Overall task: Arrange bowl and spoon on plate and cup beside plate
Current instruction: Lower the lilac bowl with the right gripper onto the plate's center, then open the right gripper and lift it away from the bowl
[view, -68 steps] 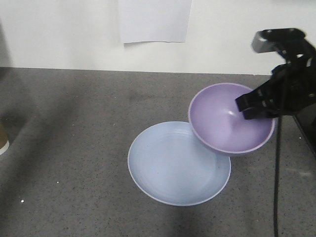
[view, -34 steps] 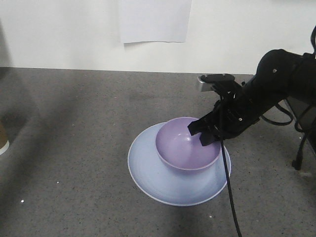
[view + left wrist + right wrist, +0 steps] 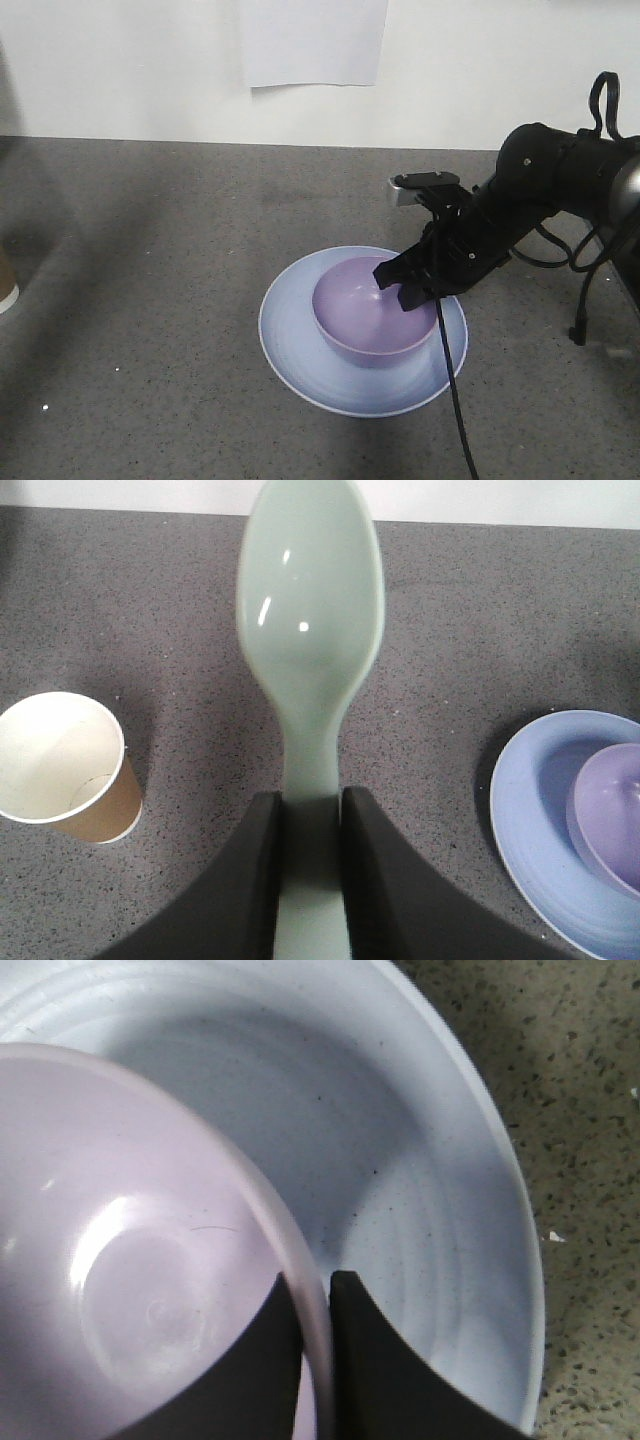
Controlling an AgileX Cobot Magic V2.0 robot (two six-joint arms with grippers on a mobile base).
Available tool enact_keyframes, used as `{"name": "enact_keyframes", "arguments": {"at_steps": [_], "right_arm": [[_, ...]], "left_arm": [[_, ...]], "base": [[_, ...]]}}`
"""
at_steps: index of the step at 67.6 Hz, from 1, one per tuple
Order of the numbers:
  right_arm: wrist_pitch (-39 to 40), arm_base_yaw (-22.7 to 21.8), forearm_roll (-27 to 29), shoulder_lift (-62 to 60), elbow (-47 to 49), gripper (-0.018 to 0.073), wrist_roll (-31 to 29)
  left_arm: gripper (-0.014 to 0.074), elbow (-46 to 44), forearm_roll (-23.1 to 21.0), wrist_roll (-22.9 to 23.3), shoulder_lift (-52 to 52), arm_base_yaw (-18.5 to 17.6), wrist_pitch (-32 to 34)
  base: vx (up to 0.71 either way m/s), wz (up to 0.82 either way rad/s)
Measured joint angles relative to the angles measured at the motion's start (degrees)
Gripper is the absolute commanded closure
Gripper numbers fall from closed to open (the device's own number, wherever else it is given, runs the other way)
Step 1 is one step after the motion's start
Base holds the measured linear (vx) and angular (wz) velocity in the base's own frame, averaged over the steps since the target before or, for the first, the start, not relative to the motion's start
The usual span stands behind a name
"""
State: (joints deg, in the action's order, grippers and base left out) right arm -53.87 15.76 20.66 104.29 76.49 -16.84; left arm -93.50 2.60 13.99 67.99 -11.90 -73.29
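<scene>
On the bench, right of centre: plate, bowl in it. Well apart at far left: cup. Between cup and plate, above the bench: spoon, gripped by left end effector. Astride the bowl's right rim: right end effector.

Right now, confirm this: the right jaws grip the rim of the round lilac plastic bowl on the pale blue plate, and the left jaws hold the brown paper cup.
Wrong: the left wrist view shows the left jaws holding the pale mint-green plastic spoon; the brown paper cup stands free. The rest holds.
</scene>
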Motion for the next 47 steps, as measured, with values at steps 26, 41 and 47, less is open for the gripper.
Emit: {"name": "enact_keyframes", "arguments": {"at_steps": [26,41,47], "right_arm": [[0.29,0.0,-0.05,0.06,0.0,0.0109,0.25],[1.34,0.0,-0.45,-1.65,0.0,0.0006,1.54],[1.39,0.0,-1.21,-3.5,0.0,0.0008,2.12]], "left_arm": [[0.0603,0.0,0.0,0.0,0.0,0.0,0.0],[0.0603,0.0,0.0,0.0,0.0,0.0,0.0],[0.0603,0.0,0.0,0.0,0.0,0.0,0.0]], "base": [[0.0,0.0],[0.0,0.0],[0.0,0.0]]}}
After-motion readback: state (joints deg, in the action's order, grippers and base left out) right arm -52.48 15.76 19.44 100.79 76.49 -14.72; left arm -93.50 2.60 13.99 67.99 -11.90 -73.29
